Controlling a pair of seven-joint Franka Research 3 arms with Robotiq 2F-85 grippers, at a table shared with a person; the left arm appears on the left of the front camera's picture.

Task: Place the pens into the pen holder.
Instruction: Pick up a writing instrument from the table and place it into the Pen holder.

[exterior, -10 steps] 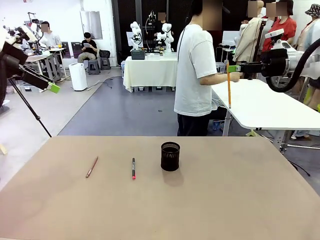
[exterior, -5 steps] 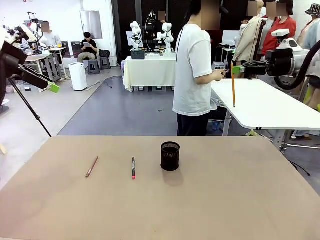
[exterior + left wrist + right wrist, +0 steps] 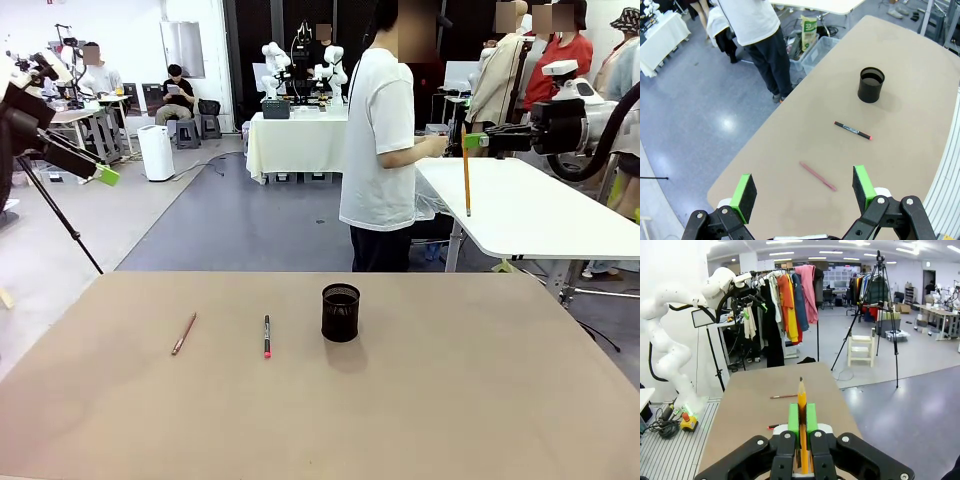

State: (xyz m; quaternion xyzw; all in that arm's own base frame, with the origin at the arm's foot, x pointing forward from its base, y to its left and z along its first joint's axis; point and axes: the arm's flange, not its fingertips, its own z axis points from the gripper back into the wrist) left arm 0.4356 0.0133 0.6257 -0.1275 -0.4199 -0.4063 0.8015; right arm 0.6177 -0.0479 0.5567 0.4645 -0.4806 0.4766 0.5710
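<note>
Fingers of the right arm [image 3: 467, 141] are clamping shut on an orange pencil [image 3: 466, 180] near its upper end, high above the surface [image 3: 480, 390] and out beyond its far right corner. The pencil is hanging straight down from the green pads. That upright hold seems chosen so the pencil can go end-first into an open cup, and the height should let its lower end clear the rim on the way over. In the right wrist view the shaft is sitting squarely between the two pads, so the grip looks centred rather than skewed.

The pen holder [image 3: 340, 312] is standing upright near the middle of the surface, somewhat toward the far edge. Its mouth is facing up and nothing is sticking out of it.

A black pen [image 3: 267, 336] with a red-pink end is lying flat just to the holder's left. A brownish pencil [image 3: 184, 333] is lying further toward the left edge. Both are apart from the holder and from each other, so each looks reachable from above.

Fingers of the left arm [image 3: 108, 176] are standing wide open and gripping nothing, raised beyond the left edge. From there they are looking down on both loose sticks. They are probably waiting clear of the right arm's path, ready to take the nearer items.
</note>
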